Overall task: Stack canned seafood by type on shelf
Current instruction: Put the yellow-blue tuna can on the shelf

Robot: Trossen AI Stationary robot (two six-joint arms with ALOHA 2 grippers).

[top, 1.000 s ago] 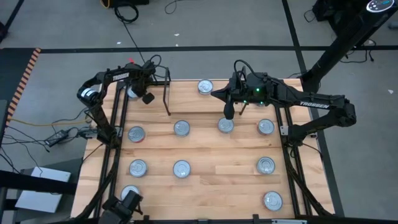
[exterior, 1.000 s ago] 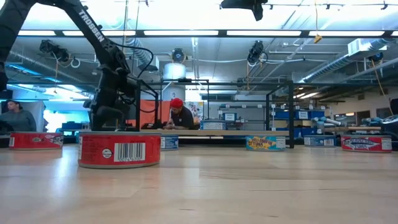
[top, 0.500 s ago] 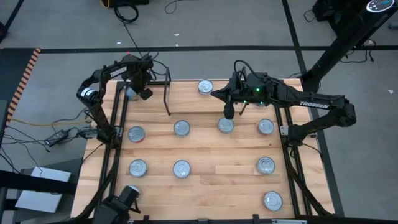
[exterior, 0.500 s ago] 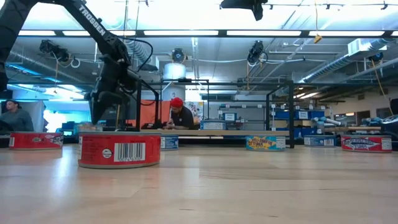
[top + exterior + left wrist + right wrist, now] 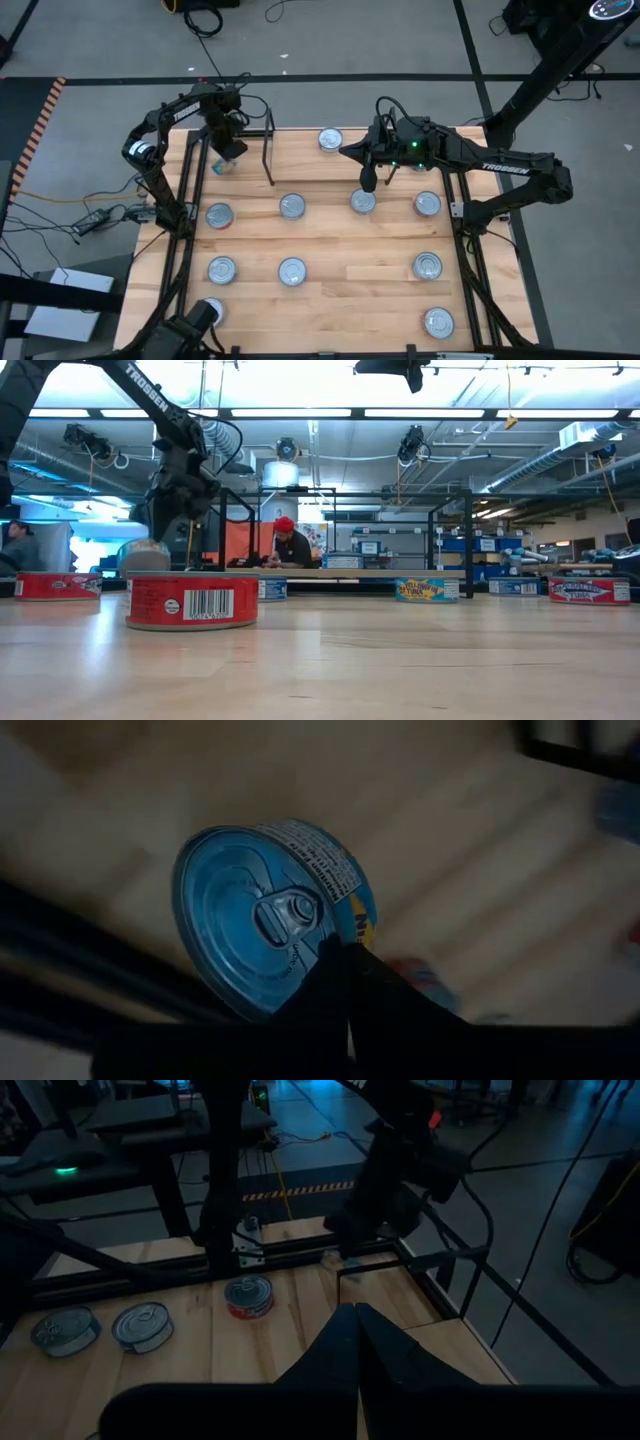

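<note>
Mostly the job is still lying ahead: across the wooden table (image 5: 340,290) some ten tins are sitting singly and well apart, none stacked, and the shelf (image 5: 250,150), the strip of board by the black wire uprights at the middle of the far edge, is showing no pile that I can make out. One tin (image 5: 270,915) is hanging tilted just in front of the left gripper (image 5: 226,150), which is hovering over the table to the left of that shelf; its fingers are pressing together, apparently pinching the tin's rim, though the contact itself is hidden. Meanwhile the right gripper (image 5: 368,180) is waiting with its fingers together, holding nothing, high above the table.
</note>
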